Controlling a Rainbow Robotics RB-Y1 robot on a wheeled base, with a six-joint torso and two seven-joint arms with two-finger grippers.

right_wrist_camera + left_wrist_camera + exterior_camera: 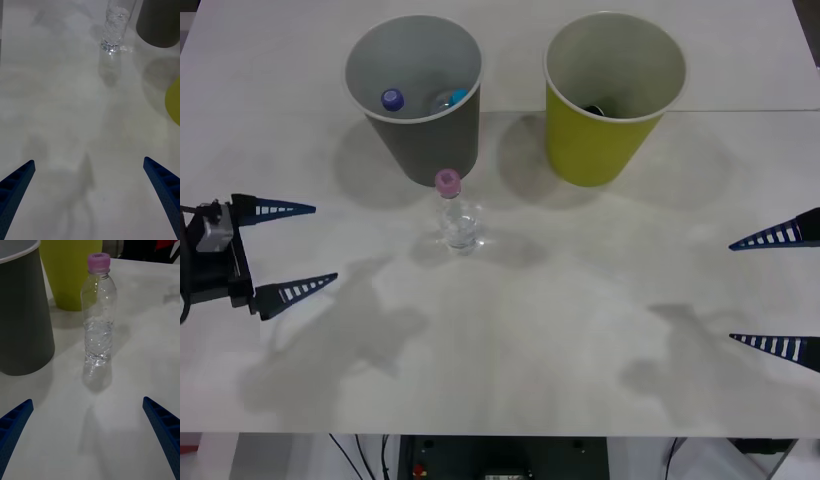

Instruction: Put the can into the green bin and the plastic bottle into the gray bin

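The plastic bottle (456, 216) (98, 315) (114, 26), clear with a pink cap, stands upright on the white table just in front of the gray bin (425, 135) (22, 315) (159, 22). To the right of the gray bin stands the green bin (595, 145) (71, 273) (174, 99). A dark object (595, 109) lies at the green bin's bottom; I cannot tell if it is the can. My left gripper (324, 243) (86, 400) is open at the left, facing the bottle from a distance. Far right, my right gripper (732, 292) (89, 160) hangs open, holding nothing.
Inside the gray bin lie a purple-capped bottle (392, 99) and a cyan-capped bottle (452, 98). The white table (520, 360) spreads wide and bare between the grippers, and its front edge runs along the bottom of the front view.
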